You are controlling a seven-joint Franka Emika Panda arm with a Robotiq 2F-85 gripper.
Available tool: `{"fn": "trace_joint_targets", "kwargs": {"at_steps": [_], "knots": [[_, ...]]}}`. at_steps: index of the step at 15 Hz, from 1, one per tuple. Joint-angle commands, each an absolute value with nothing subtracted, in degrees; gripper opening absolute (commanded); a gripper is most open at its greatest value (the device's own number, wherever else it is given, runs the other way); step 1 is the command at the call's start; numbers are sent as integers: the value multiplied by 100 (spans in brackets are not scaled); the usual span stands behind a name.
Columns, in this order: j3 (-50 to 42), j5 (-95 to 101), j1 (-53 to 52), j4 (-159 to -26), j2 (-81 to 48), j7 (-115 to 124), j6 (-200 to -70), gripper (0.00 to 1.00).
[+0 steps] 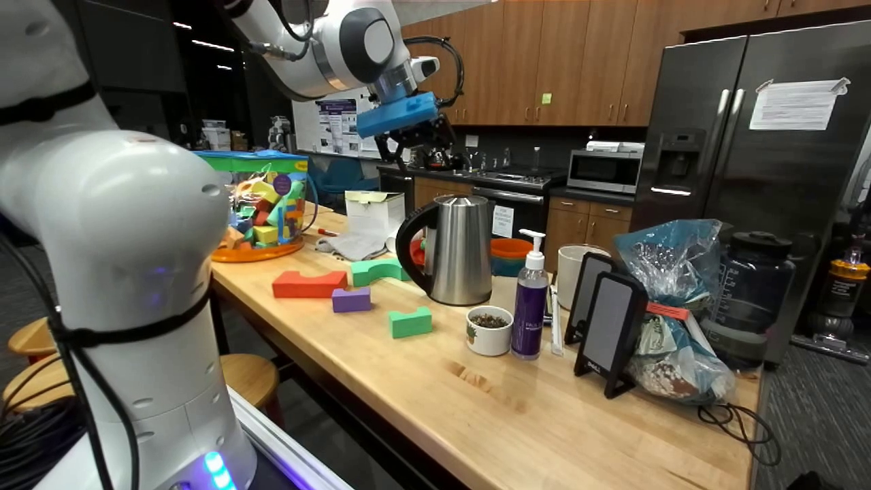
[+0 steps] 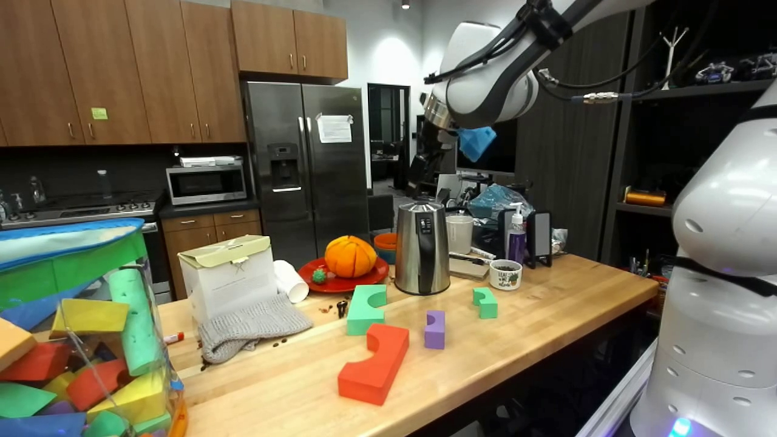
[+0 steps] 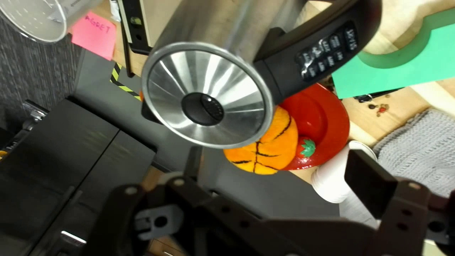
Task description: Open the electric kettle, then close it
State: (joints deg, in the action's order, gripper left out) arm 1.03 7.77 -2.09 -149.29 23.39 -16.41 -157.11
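Observation:
The electric kettle (image 1: 463, 252) stands upright on the wooden table, tall, steel and tapering; it also shows in an exterior view (image 2: 408, 249) and in the wrist view (image 3: 209, 25). Its black handle (image 3: 320, 53) carries a button panel. The lid (image 3: 174, 71) is ribbed steel with a dark round centre and sits flat in the rim, shut. My gripper (image 3: 280, 172) is open and empty, its fingers wide apart. In both exterior views the gripper (image 1: 416, 143) hangs above the kettle's top, apart from it (image 2: 416, 179). In the wrist view the lid is beyond the fingers, not between them.
A purple pump bottle (image 1: 528, 313), a white pot (image 1: 489, 331) and black speakers (image 1: 609, 333) stand beside the kettle. Red (image 2: 376, 364), green and purple blocks lie in front. A red plate (image 2: 364, 280) with an orange pumpkin (image 2: 350, 256) and a white box (image 2: 234, 282) are nearby.

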Motion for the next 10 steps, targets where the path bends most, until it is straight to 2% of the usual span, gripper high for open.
{"fn": "trace_joint_targets", "kwargs": {"at_steps": [1,10], "knots": [[-95,1058,-61,-14311,1642,-1816,-15476,100],[-428,997,14,-13527,814,-2281,-15219,100]]}}
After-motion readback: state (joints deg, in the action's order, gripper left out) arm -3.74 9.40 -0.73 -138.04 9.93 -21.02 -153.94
